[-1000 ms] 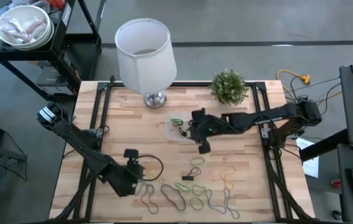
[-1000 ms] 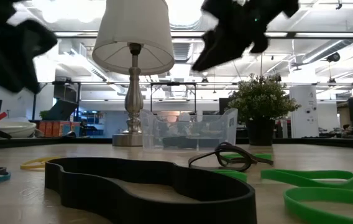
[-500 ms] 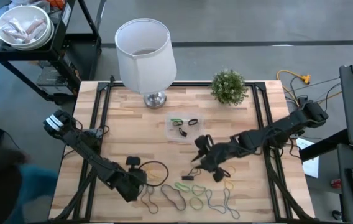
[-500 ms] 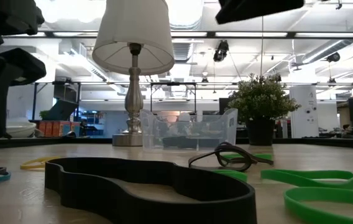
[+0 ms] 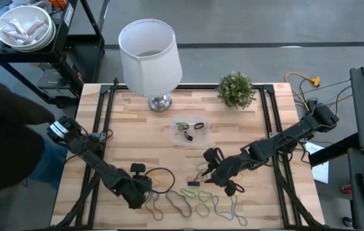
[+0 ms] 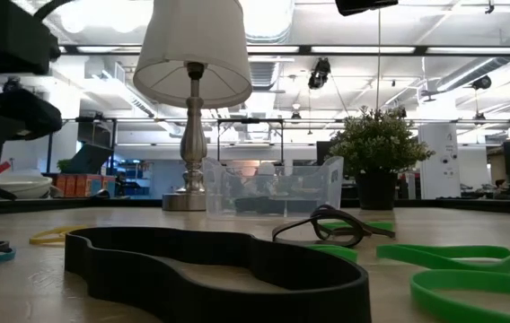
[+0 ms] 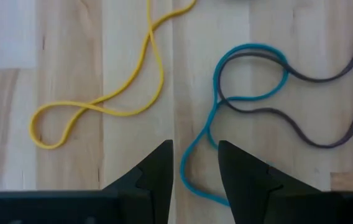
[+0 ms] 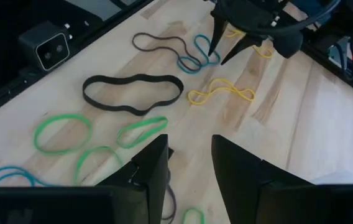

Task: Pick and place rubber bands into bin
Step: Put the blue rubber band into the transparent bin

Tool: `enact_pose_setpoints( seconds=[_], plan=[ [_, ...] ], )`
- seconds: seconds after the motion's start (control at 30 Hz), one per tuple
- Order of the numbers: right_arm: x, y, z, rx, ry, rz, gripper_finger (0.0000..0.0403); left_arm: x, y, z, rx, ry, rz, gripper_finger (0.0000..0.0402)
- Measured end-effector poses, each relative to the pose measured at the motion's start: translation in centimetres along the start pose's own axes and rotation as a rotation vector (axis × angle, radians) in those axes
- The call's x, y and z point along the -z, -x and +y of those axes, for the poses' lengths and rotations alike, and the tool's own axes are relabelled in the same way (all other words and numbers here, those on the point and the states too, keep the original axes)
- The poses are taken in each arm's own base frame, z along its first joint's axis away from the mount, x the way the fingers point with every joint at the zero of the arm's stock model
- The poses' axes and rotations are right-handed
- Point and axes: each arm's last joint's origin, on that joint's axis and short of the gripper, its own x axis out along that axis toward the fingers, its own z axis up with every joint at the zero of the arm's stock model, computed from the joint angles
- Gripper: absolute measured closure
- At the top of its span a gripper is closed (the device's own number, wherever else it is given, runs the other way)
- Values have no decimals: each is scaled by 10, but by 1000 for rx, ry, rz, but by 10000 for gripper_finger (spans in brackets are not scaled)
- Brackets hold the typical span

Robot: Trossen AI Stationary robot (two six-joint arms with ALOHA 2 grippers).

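Observation:
Several rubber bands (image 5: pixel 198 202) lie loose along the table's near edge, among them a thick black one (image 8: pixel 133 93), green ones (image 8: pixel 61 134), a yellow one (image 7: pixel 96 102) and a teal one (image 7: pixel 245 74). The clear bin (image 5: pixel 188 133) stands at mid-table with a few bands in it. My left gripper (image 7: pixel 195 168) hangs open over the teal band near the near-left edge, one finger on either side of a strand. My right gripper (image 8: pixel 189 155) is open above the bands, slanting toward the near-left, and touches nothing.
A white-shaded lamp (image 5: pixel 148 48) and a small potted plant (image 5: pixel 236 88) stand at the far edge, behind the bin. A dark blurred shape (image 5: pixel 2 141) shows beside the table's left edge. Black frame rails (image 5: pixel 99 122) run along both sides.
My right gripper has swung from beside the bin toward the near edge and now hangs over the loose bands. My left gripper has moved a little toward the near edge. A dark shape has come in at the table's left side.

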Motion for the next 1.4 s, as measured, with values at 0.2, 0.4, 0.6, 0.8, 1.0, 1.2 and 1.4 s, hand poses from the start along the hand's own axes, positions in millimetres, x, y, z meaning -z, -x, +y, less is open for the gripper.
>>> enact_pose_setpoints(
  seconds=[0.2, 0.4, 0.6, 0.8, 1.0, 1.2, 1.4],
  plan=[
    [1, 0, 0, 0, 0, 3, 287, 1, -8, 2, -3, 3, 38, 290],
    [1, 0, 0, 0, -6, 3, 292, 0, -11, 3, 4, 9, 52, 295],
    [2, -1, 1, -1, -36, 7, 289, 0, -10, 2, 25, 12, 61, 345],
    [5, -2, 1, -1, -51, 17, 297, 0, -10, 4, 29, 6, 67, 396],
    [5, -2, 1, -2, -52, 18, 304, -1, -7, 4, 8, -19, 76, 401],
    [5, -2, 1, -2, -52, 18, 310, -6, 1, 4, -44, -29, 87, 402],
    [5, -2, 2, -4, -52, 17, 307, -16, 14, 4, -154, -56, 50, 401]
  ],
)
